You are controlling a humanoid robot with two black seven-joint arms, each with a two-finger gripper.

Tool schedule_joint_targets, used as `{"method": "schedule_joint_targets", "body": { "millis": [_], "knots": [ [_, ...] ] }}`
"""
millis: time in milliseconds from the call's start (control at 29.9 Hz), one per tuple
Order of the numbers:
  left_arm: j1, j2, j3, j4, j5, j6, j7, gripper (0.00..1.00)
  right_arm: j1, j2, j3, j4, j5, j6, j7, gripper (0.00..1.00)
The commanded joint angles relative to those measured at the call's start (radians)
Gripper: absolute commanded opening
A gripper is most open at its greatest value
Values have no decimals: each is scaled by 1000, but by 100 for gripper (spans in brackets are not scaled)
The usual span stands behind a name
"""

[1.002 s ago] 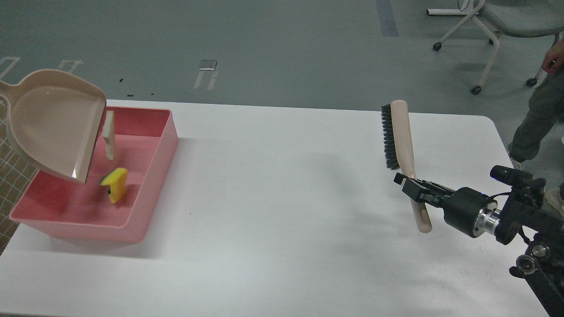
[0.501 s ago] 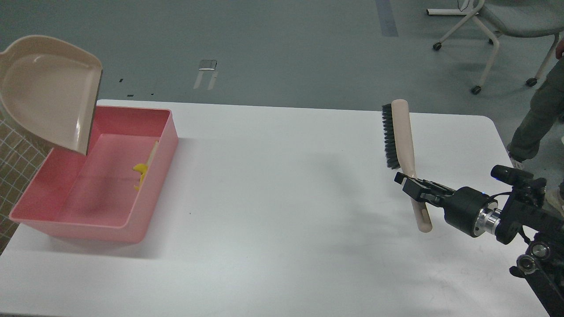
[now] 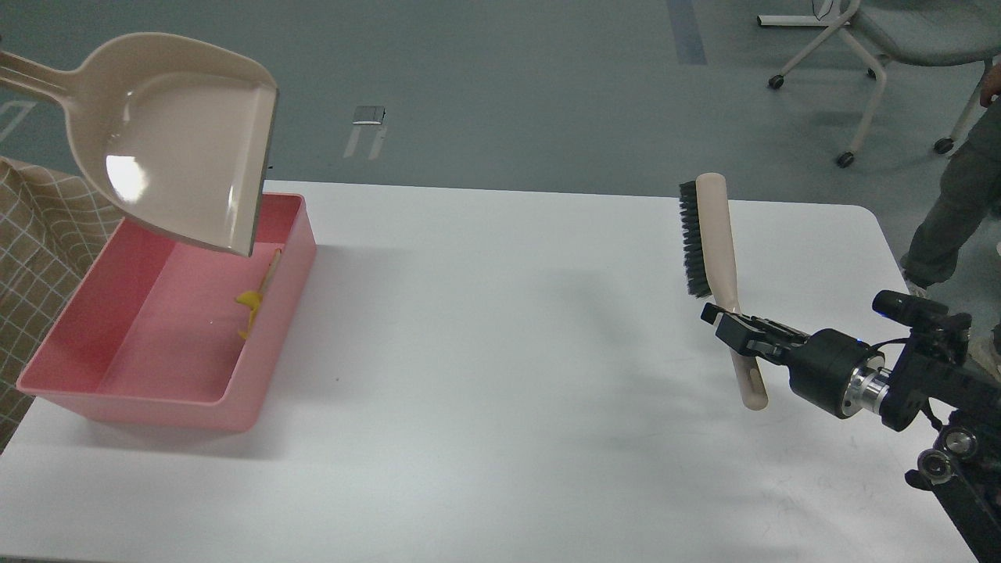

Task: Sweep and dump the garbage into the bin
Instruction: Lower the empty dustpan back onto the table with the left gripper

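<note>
The pink bin stands at the table's left. The yellow sponge block and the bread slice, seen edge-on, lie inside it against its right wall. A beige dustpan hangs tilted and empty above the bin's far end; its handle runs off the left edge, so my left gripper is out of view. My right gripper is shut on the beige handle of a black-bristled brush, held upright above the table's right side.
The white table stretches between bin and brush. A checked cloth lies at the left edge. A wheeled chair and a person's leg are on the floor at far right.
The garbage fell from the dustpan into the bin and settled against its right wall. The dustpan then rose and swung right, levelling out. The right arm and brush stayed still.
</note>
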Motion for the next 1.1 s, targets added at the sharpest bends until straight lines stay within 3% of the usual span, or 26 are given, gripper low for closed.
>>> {"method": "schedule_joint_targets", "body": {
  "millis": [0,200,301,668,1069],
  "knots": [
    [-6,-99,24,-44,5,-21,85,0,-7,-6,0,12,3,0,-1,25],
    [-117,-197,183,-49,9,-9,139,0,-29,-34,1,25,14,0,-1,25],
    [-138,-211,260,-49,9,-1,140,0,-29,-43,1,24,15,0,-1,25],
    [-182,-395,449,-32,69,190,160,0,-59,-124,3,5,84,0,-1,29],
    [-262,-524,497,-32,72,261,198,0,-61,-130,1,4,97,0,1,28]
  ]
}}
